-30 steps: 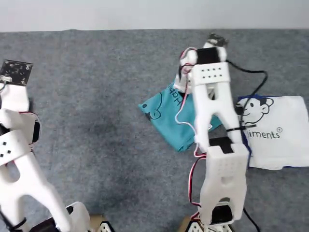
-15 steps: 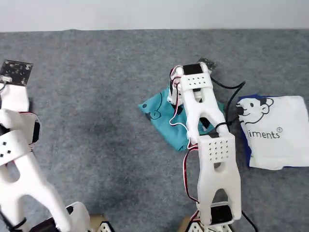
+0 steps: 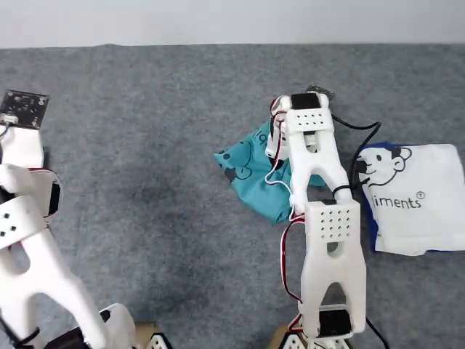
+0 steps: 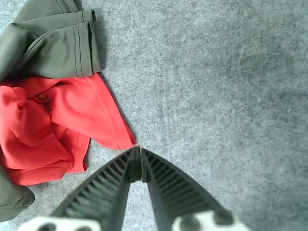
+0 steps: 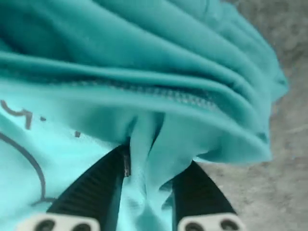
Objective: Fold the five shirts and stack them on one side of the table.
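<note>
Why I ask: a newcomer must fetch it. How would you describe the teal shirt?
On the grey table, look beside the folded white shirt. The teal shirt lies bunched under the right arm, pinched in its hand. It alone is teal.

The grey felt-covered table (image 3: 145, 145) carries a teal shirt (image 3: 251, 171), bunched at the right gripper (image 5: 156, 161), and a white printed shirt (image 3: 425, 203) lying flat to that gripper's right. A crumpled red shirt (image 4: 43, 130) lies just beside the left gripper (image 4: 140, 166), with a dark olive shirt (image 4: 48, 43) touching it beyond.
</note>
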`<state>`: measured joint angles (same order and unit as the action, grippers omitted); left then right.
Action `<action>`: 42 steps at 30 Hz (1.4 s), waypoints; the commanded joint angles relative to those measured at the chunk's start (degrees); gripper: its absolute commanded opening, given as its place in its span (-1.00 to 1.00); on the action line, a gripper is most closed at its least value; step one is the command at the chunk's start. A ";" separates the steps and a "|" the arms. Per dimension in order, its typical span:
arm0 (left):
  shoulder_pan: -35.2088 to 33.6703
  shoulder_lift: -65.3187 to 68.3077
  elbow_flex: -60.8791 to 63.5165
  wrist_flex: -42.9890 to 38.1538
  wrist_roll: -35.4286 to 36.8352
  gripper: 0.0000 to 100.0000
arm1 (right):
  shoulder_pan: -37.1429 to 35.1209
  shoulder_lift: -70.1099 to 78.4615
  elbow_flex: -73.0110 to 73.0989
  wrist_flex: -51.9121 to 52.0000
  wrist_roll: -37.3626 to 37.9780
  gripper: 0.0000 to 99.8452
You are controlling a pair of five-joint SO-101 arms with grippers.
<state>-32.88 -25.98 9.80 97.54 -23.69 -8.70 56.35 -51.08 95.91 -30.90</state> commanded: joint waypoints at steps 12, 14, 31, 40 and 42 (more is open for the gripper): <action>-0.09 -1.67 -0.48 0.35 -0.62 -0.99 | 10.24 -26.59 3.25 7.16 43.43 -0.98; -0.09 -1.67 -0.48 0.35 -0.62 -0.99 | 11.03 -32.75 7.21 7.08 47.74 -0.98; -0.09 -1.76 -0.48 0.44 -0.62 -0.99 | 27.03 -60.18 28.04 6.99 72.44 -0.98; -0.09 -1.76 -0.48 0.44 -0.62 -0.99 | 36.00 -59.82 27.96 6.90 82.55 -0.98; -0.09 -1.76 -0.48 0.44 -0.62 -0.99 | 36.62 -59.74 28.13 6.90 83.43 -0.98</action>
<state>-32.88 -25.98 9.80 97.54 -23.69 26.29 -0.44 -22.77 100.57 50.77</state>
